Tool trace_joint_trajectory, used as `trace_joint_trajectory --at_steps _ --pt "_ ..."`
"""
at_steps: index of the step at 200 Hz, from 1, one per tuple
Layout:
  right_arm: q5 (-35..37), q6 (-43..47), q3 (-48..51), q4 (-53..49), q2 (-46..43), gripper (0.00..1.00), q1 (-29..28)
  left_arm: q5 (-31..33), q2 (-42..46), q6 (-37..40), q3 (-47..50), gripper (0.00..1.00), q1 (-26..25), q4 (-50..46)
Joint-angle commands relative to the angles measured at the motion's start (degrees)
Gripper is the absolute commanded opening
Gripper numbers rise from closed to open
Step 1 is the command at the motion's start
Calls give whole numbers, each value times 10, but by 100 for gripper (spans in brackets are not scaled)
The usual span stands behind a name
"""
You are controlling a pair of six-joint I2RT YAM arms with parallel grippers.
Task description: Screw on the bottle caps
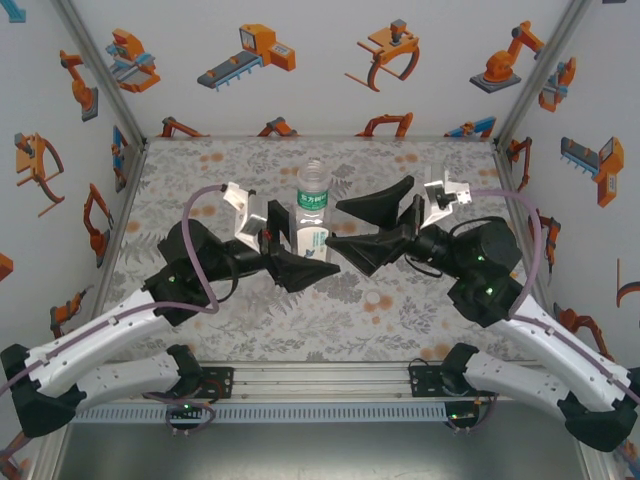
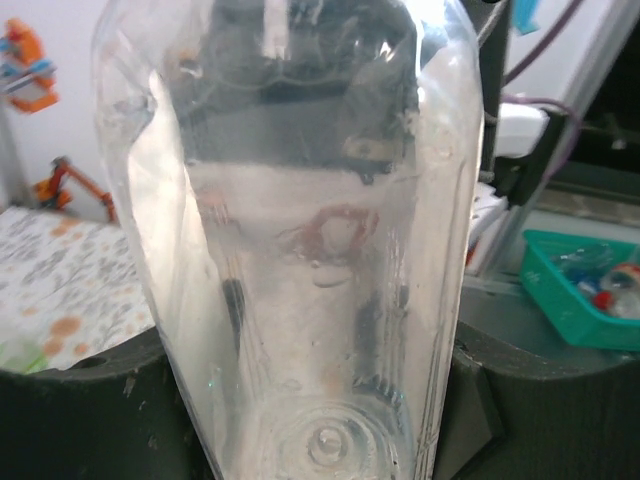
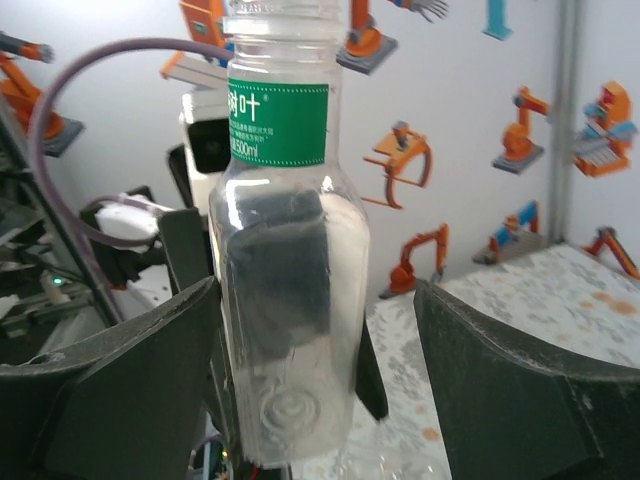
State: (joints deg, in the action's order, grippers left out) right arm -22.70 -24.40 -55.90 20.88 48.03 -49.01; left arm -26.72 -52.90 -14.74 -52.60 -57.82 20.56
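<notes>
Bottle (image 2: 300,250) upright, mouth up and uncapped, clamped low in left end effector (image 1: 305,262); right end effector (image 1: 338,228) spread wide, just short of its body, empty.

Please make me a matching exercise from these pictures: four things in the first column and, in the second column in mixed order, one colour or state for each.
Column one
1. label band
2. bottle neck
3. left gripper
4. right gripper

Column two
A. open, not yet around the bottle
B. green
C. closed on the bottle
D. no cap on it

Pairs: 1-B, 2-D, 3-C, 4-A
</notes>
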Motion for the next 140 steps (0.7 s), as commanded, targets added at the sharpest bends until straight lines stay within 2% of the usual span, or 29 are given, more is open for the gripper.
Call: trace_joint_trajectory --at_steps 1,37,70,93,140 --pt "102 58 -19 -135 -14 70 0 68 32 59 0 32 -3 -94" --pt "186 63 -27 -267 -15 68 0 162 78 90 22 24 5 -191" --pt "277 52 -27 -384 0 67 0 170 112 75 41 10 30 -237" --pt "309 48 -16 -436 18 66 0 165 125 53 56 0 50 -248" --pt "337 26 19 -481 54 66 1 183 127 40 67 0 66 -275"
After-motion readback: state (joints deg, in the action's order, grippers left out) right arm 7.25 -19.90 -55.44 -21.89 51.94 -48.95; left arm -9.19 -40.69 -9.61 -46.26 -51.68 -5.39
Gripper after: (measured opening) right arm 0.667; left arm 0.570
